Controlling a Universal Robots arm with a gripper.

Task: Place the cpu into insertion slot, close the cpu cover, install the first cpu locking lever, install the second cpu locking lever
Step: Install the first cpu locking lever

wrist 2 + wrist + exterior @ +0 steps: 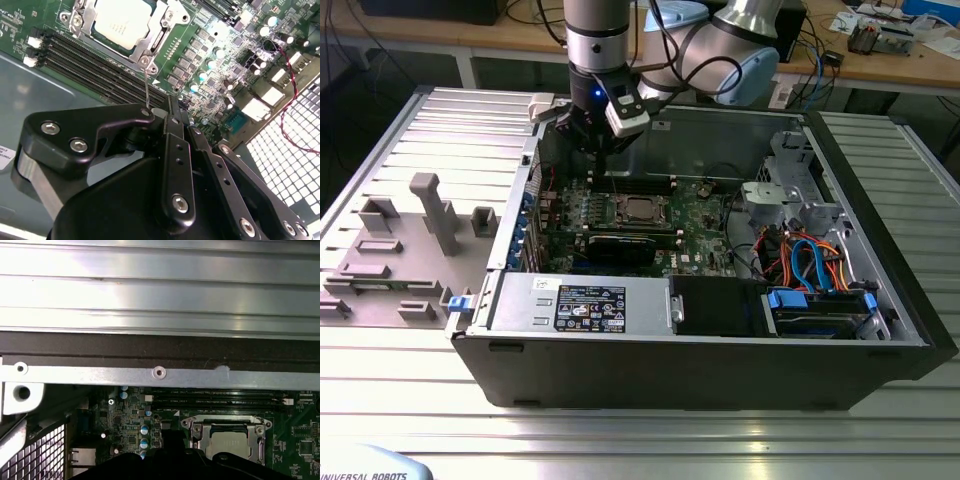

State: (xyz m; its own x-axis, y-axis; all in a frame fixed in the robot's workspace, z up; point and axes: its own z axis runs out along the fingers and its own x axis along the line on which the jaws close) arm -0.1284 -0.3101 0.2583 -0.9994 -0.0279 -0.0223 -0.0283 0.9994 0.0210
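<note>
I see the cpu (122, 20) seated in the insertion slot (76, 21) on the green board (200, 30), the cpu cover (150, 47) lying flat around it. A thin locking lever (146, 85) stands upright beside the socket, its tip just beside my gripper (175, 107), whose fingers are pressed together

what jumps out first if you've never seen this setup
The open black computer case on the ribbed metal table, its green circuit board exposed. On the board the dull silver square cpu sits framed by the silvery metal cpu cover. The black gripper hangs close by, a thin wire lever reaching up toward its tip.
</note>
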